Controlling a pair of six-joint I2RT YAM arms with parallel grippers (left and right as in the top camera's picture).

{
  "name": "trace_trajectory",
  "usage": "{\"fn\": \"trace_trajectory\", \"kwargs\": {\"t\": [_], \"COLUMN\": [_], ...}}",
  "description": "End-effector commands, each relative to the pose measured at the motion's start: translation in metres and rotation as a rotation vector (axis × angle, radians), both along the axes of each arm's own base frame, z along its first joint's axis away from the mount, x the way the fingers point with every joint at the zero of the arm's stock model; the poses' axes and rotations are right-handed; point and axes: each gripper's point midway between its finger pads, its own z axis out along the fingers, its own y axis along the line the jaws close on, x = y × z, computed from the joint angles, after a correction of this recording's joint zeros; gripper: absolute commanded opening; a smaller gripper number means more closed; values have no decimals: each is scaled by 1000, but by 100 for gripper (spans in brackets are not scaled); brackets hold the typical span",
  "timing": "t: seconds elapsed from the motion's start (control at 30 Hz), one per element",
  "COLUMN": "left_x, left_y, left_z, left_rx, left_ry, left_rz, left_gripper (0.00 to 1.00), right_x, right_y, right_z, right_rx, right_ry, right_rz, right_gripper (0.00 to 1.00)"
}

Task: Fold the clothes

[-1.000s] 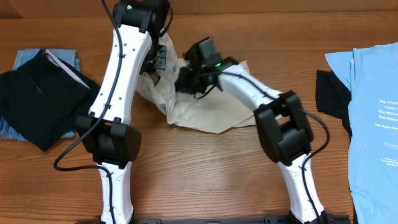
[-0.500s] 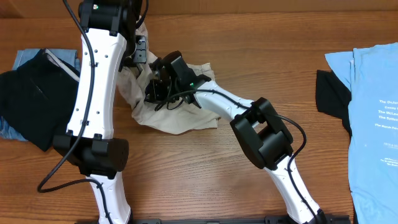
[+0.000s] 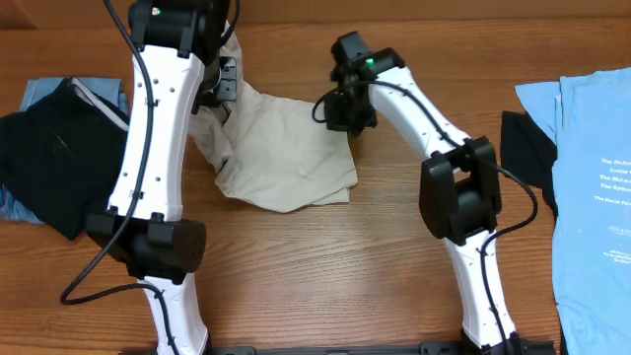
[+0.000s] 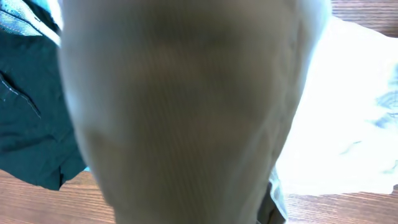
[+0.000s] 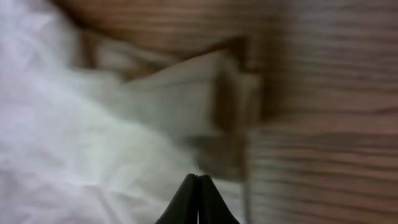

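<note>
The left end effector [image 3: 223, 89] grips the beige trousers' [image 3: 286, 163] raised edge. The right end effector [image 3: 345, 116] sits closed at their corner. Pulling evenly outward should flatten them.

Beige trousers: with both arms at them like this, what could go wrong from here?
The left gripper holds the beige trousers bunched, cloth covering its wrist camera: a fold made blind may land crooked.
The right gripper is shut at their right corner; whether it pinches cloth is unclear, so that corner may slip free.
The black garment lies close on the left; lifted cloth could drag it.
</note>
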Motion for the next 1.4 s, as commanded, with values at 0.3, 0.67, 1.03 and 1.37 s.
{"fn": "trace_trajectory", "kwargs": {"t": [0.3,0.67,1.03,1.37], "left_x": [6,1,-6,27], "left_y": [-50,-133,-190,-132], "left_z": [-26,-108,-127,-19], "left_rx": [3,-23,-254,-359], "left_ry": [53,206,266,-16], "left_rz": [-116,-224,-343,-269], "left_gripper": [4,4,44,82], "right_x": [-11,-12,-12,17], "right_y": [-13,-11,-11,-43], "right_z": [-48,-50,-50,31], "right_rx": [-53,-46,-45,-36], "right_ry": [21,25,26,-78], "right_rz": [5,3,0,-76], "right_gripper": [4,4,4,33]}}
